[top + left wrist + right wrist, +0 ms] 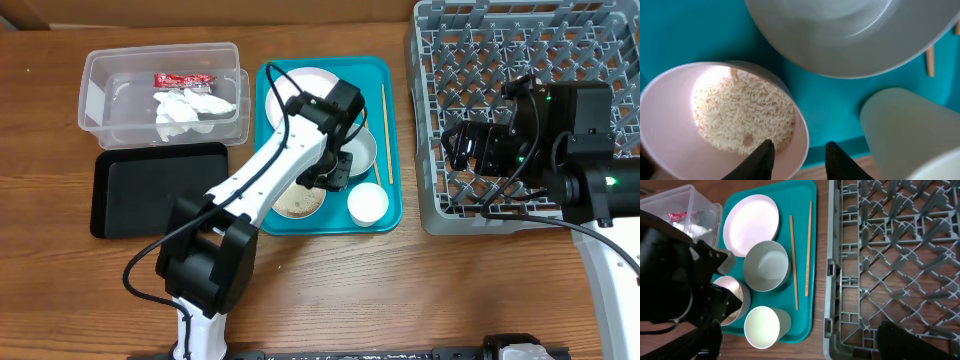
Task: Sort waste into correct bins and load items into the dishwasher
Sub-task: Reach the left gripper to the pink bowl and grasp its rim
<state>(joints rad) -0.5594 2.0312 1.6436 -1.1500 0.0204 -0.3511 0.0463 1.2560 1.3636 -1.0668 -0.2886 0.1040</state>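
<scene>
Beside the grey dish rack, where the right gripper hovers with its grip wide open, the teal tray carries a small pink plate of rice, its rim between the parted fingers of the left gripper.

Overhead, the light is bright and even, coming from above. The wooden table shows only soft, short shadows, and a white glare patch sits on the wall of the clear tub. The left wrist view is very close. The rice is fairly sharp, while the bowl and the cup are smeared out of focus. The fingers of the left hand are near-black silhouettes. In the right wrist view the left arm is an underexposed dark mass, and the bars of the rack bend slightly near the frame edges.
</scene>
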